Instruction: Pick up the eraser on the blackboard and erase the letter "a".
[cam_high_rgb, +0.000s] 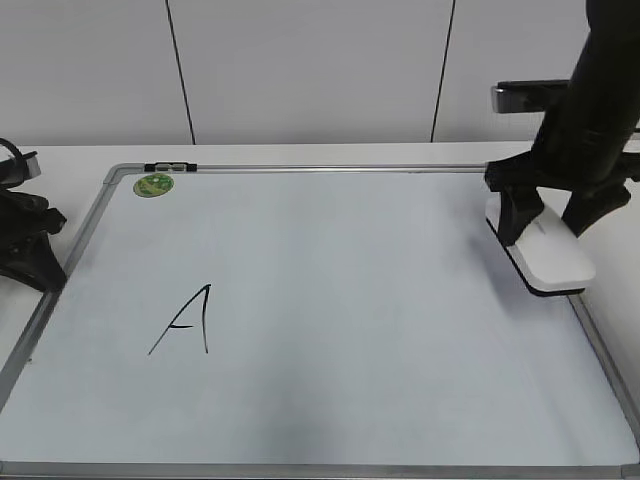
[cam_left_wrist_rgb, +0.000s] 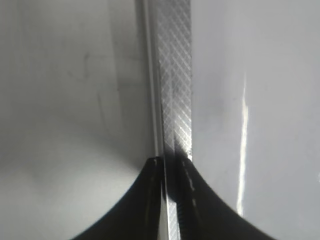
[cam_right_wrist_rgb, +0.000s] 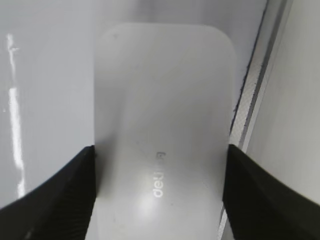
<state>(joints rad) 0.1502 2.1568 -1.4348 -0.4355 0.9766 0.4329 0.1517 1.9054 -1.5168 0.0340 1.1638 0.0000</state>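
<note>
The eraser, a flat white oblong with a dark underside, lies at the right edge of the blackboard. My right gripper comes down over it and is shut on it. In the right wrist view its two black fingers press the long sides of the eraser, grey lettering on top. No small letter "a" shows in any view. My left gripper is shut and empty over the board's left frame; the left wrist view shows its tips together above the metal frame strip.
A larger black capital "A" is written on the lower left of the board. A small round green disc sits at the top left corner. The board's right frame rail runs just beside the eraser. A white wall stands behind.
</note>
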